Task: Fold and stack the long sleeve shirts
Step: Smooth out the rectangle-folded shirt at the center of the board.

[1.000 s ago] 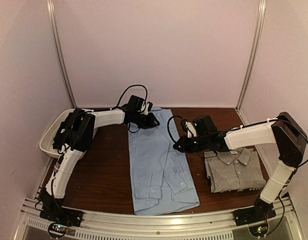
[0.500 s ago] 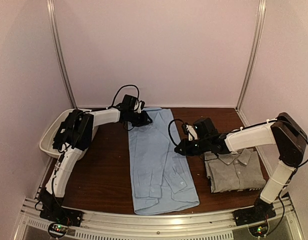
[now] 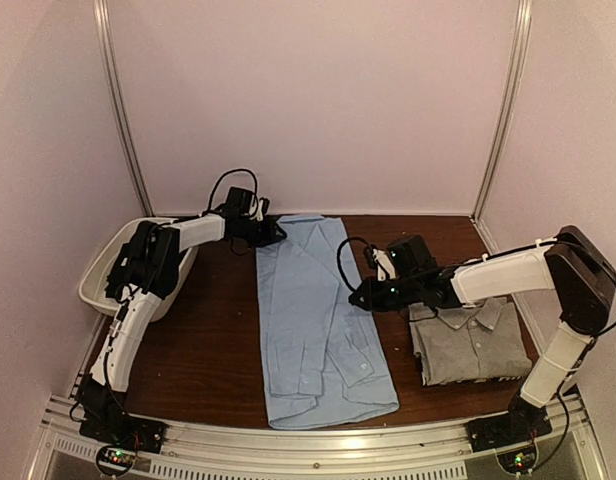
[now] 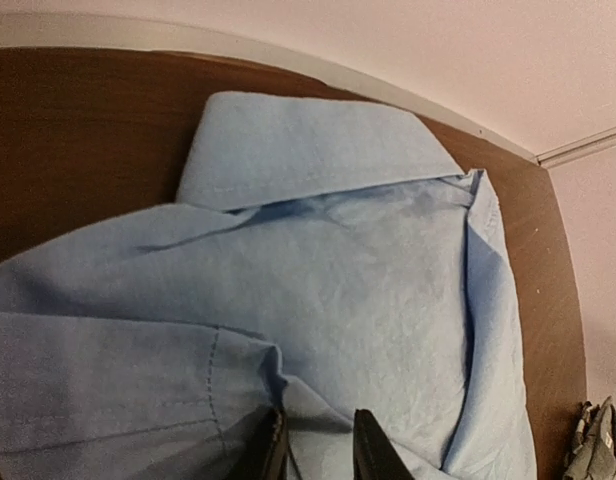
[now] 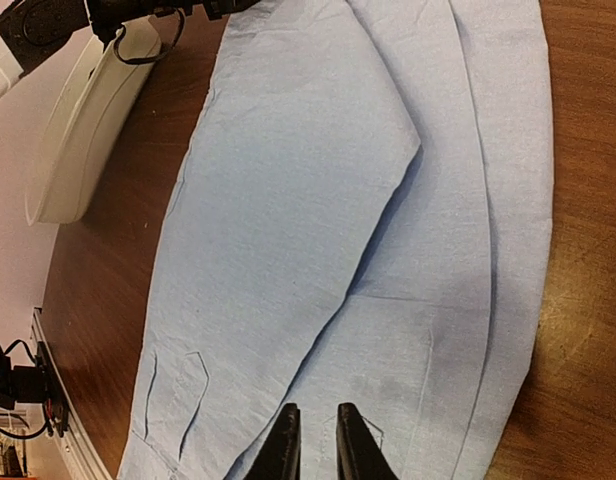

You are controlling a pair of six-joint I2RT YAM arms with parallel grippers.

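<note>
The light blue shirt point(image 3: 313, 320) lies lengthwise on the brown table, collar at the back, sleeves folded in over its body. It fills the left wrist view point(image 4: 368, 260) and the right wrist view point(image 5: 318, 200). My left gripper point(image 3: 273, 233) is at the shirt's back left shoulder. Its jaws point(image 4: 318, 450) stand part open on a puckered fold of the cloth. My right gripper point(image 3: 355, 297) is at the shirt's right edge, jaws point(image 5: 318, 440) nearly together above the cloth. The grey shirt point(image 3: 473, 345) lies folded to the right, collar up, under my right arm.
A white bin point(image 3: 100, 270) stands at the table's left edge and also shows in the right wrist view point(image 5: 83, 130). Pale walls close the back and both sides. A corner of grey cloth point(image 4: 593, 445) shows in the left wrist view.
My left gripper has moved left, from over the collar area to the shirt's back left shoulder. My right gripper has barely moved. The grey shirt is unchanged.
</note>
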